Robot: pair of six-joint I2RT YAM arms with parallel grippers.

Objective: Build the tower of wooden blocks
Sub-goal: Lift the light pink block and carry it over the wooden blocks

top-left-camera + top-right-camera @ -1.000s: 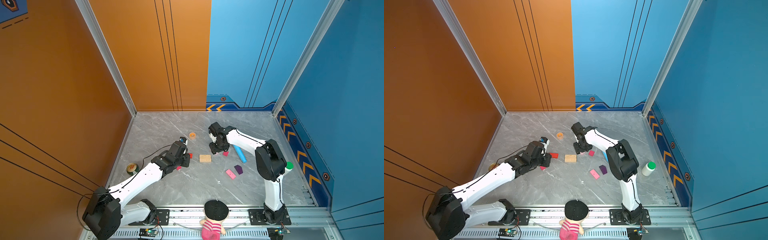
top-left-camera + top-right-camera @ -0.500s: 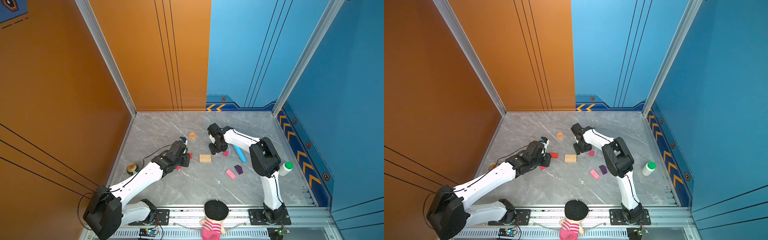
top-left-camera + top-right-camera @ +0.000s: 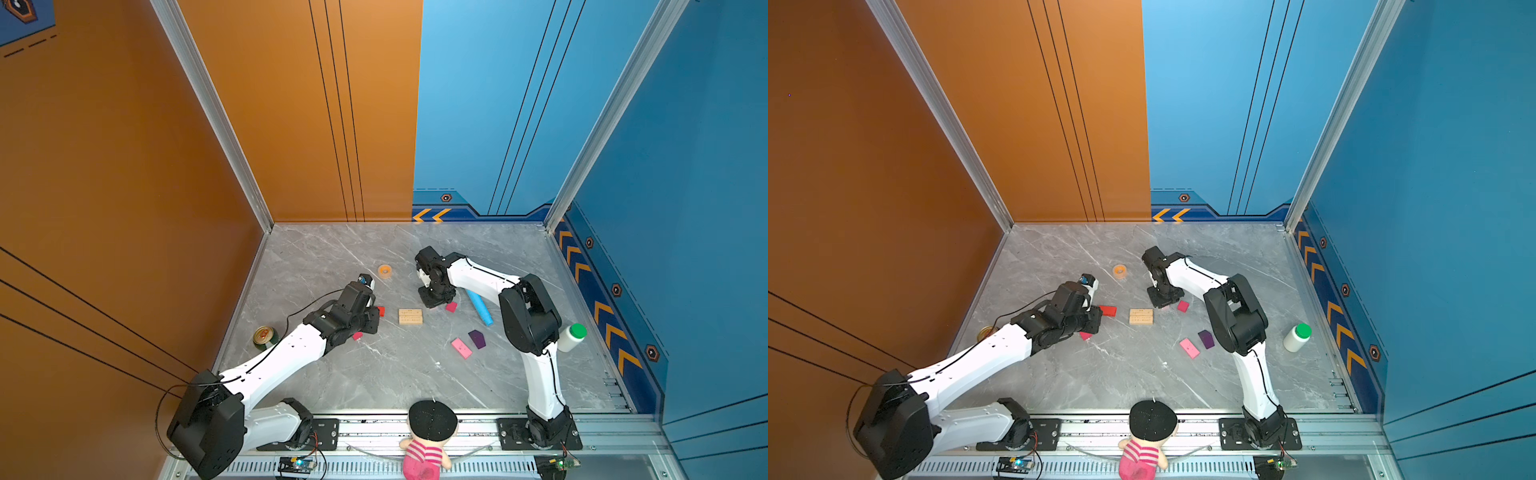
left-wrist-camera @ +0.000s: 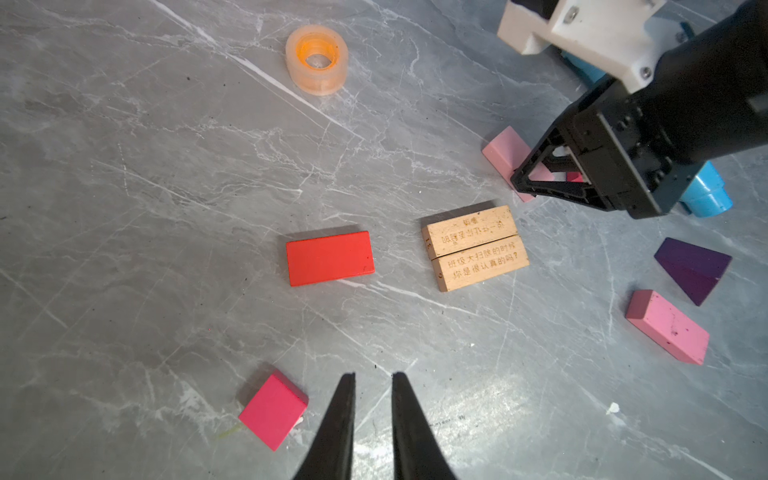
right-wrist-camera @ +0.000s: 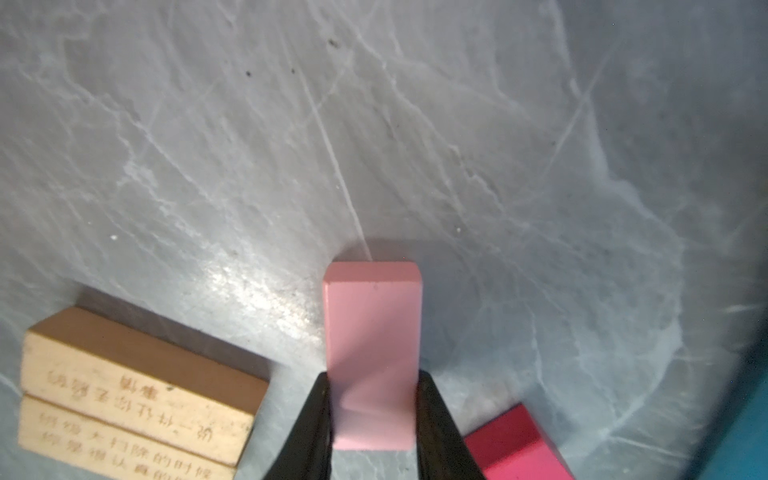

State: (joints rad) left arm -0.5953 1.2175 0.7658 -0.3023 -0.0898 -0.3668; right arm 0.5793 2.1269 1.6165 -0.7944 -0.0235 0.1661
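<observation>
Two tan slabs point(image 3: 410, 316) lie side by side mid-floor, with a red brick point(image 3: 380, 311) to their left. My right gripper point(image 5: 374, 376) is down just behind them, shut on a pale pink brick point(image 5: 373, 332) that rests on the floor. One magenta cube point(image 5: 515, 446) sits right beside that grip. My left gripper point(image 4: 373, 376) hovers low with its fingers a narrow gap apart and nothing between them. A second magenta cube point(image 4: 273, 411) lies just beside it. Another pale pink brick point(image 3: 461, 348) and the purple house-shaped piece point(image 3: 477, 339) lie nearer the front right.
An orange tape ring point(image 3: 385, 271) lies behind the blocks. A blue tube point(image 3: 480, 307) lies beside the right arm. A white bottle with a green cap point(image 3: 571, 337) stands at the right, a can point(image 3: 264, 336) by the left wall, a doll point(image 3: 430, 440) at the front rail.
The right gripper has closed in on the pale pink brick, and its elbow has shifted slightly. The left arm has stayed where it was.
</observation>
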